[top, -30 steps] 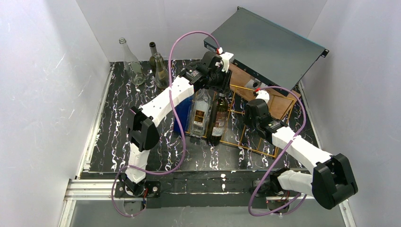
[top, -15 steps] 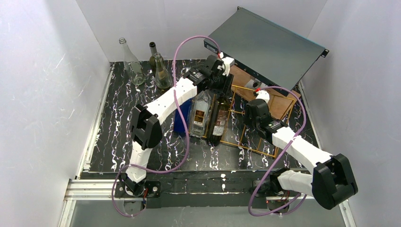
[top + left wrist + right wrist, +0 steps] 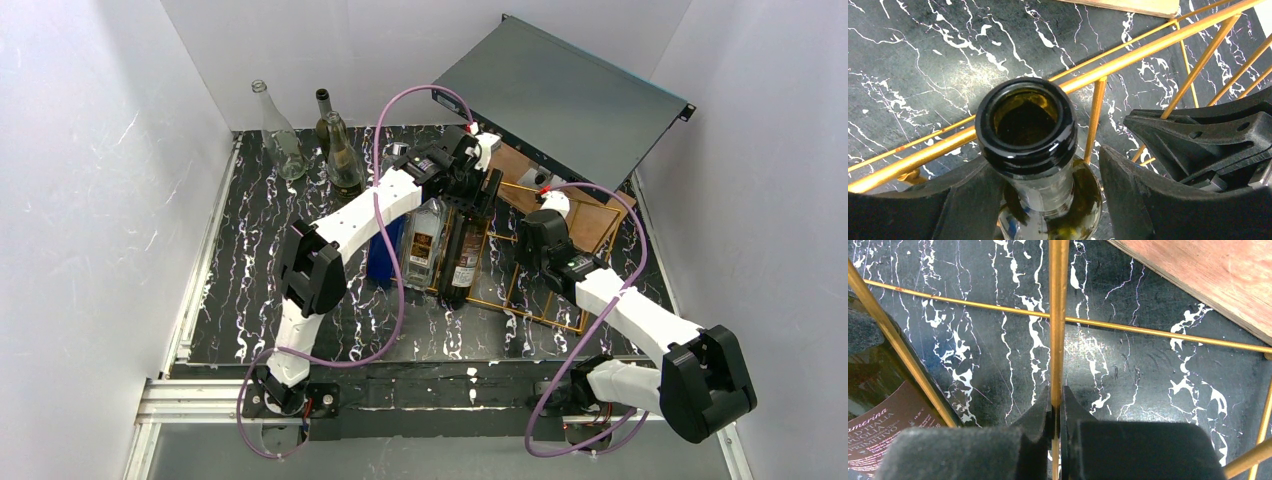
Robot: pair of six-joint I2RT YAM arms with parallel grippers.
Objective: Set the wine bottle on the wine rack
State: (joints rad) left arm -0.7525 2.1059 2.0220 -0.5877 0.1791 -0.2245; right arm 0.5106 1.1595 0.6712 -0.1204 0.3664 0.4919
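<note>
Seemingly empty, the wine bottle [image 3: 463,255] lay in the wine rack [image 3: 1058,300]. The left gripper [image 3: 1048,172], shifted rightward, gaped round its neck; the right gripper [image 3: 1057,412] pinched wire.

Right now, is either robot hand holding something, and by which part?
The right hand pinches a thin bar of the wine rack. The left hand is open around the wine bottle's neck, a gap on one side, gripping nothing.

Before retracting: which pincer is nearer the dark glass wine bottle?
Left: the left pincer straddles the neck of the dark glass wine bottle; right pincer grips the orange-gold wire rack alongside.
</note>
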